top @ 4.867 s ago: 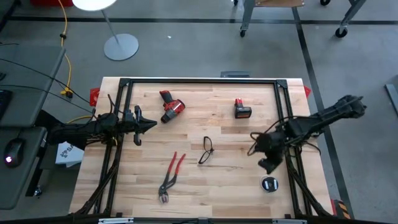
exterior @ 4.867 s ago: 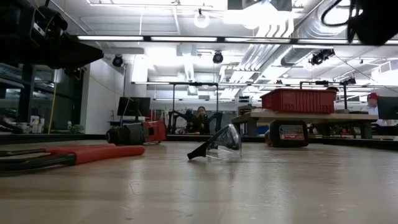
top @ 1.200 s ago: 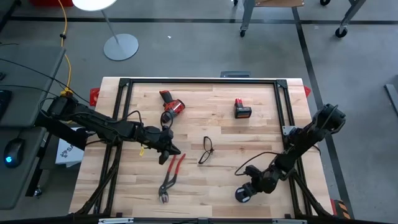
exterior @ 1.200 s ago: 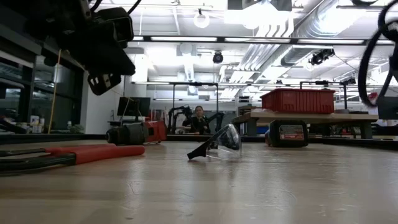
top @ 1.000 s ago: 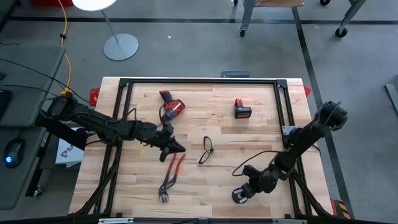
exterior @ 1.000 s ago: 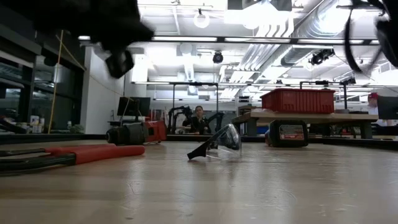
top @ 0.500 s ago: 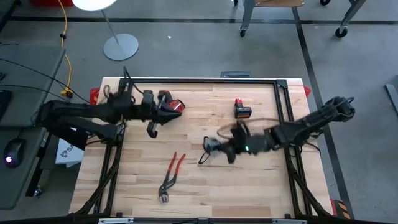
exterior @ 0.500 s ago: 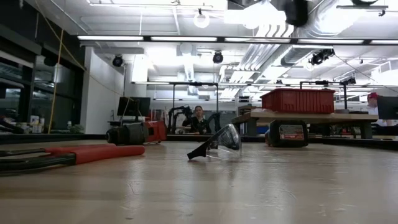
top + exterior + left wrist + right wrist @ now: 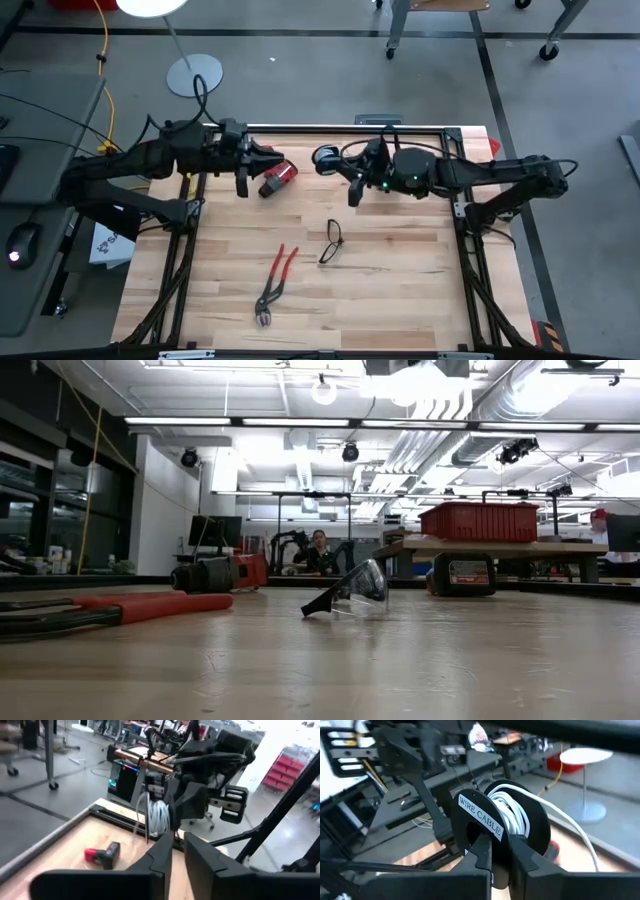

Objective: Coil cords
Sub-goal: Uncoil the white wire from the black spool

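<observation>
Right gripper: at about 12 o'clock over the far edge of the table — fingers closed on the black spool, gripping its flange; the label reads "WIRE CABLE".
Spool: held up off the table, near the far rail, between the two grippers; seen from above at.
White cord: wound in loops on the spool; one strand runs off the spool and away past it. In the left wrist view the loops hang in a bunch with a strand trailing down.
Left gripper: at about 10 o'clock, pointing toward the spool; fingers stand slightly apart with a narrow gap — nothing seen between them. Cannot tell if they touch the cord.
Red drill: lies on the table just beside the left gripper.
Battery pack: on the table near the far side; hidden under the right arm from above.
Safety glasses: table centre.
Red-handled pliers: about 7 o'clock from centre.
Table: pale wood, black frame around.
Room: a person sits far behind.
</observation>
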### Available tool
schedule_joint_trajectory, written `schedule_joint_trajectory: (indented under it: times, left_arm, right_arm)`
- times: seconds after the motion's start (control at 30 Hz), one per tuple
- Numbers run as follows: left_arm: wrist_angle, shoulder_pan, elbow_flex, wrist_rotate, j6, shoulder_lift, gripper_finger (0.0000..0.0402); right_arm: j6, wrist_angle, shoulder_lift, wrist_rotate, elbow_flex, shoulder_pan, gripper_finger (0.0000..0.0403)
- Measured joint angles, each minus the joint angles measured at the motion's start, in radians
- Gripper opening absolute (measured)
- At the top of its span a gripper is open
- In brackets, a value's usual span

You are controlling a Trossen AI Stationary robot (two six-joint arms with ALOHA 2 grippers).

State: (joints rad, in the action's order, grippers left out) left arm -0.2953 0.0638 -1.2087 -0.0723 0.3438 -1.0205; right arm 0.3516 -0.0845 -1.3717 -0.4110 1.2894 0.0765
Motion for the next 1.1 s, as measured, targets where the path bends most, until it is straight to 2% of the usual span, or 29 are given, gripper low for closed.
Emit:
schedule_joint_trajectory:
  times: [0.2, 0.37, 0.5, 0.6, 0.77, 1.0, 1.1]
  left_arm:
    - [0.047, 0.008, 0.0, 0.034, 0.001, -0.014, 0.0123]
    - [0.078, -0.019, 0.0, 0.035, -0.198, -0.046, 0.0181]
    - [0.068, -0.047, 0.001, 0.012, -0.386, -0.086, 0.0211]
    - [0.076, -0.063, 0.001, -0.045, -0.459, -0.114, 0.0221]
    - [0.083, -0.072, 0.001, -0.145, -0.473, -0.13, 0.0223]
    - [0.119, -0.072, 0.001, -0.147, -0.445, -0.12, 0.0223]
    - [0.137, -0.072, 0.001, -0.118, -0.421, -0.127, 0.0223]
  right_arm:
    - [-0.155, -0.011, -0.06, 0.042, 0.097, -0.005, 0.001]
    - [-0.246, -0.009, -0.097, -0.036, 0.142, -0.005, 0.001]
    - [-0.304, -0.008, -0.12, -0.093, 0.17, -0.005, 0.001]
    - [-0.321, -0.008, -0.133, -0.093, 0.185, -0.005, 0.001]
    - [-0.332, -0.012, -0.134, -0.098, 0.186, -0.007, 0.001]
    - [-0.331, -0.006, -0.134, -0.064, 0.186, -0.005, 0.001]
    - [-0.332, 0.001, -0.138, -0.063, 0.186, -0.005, 0.001]
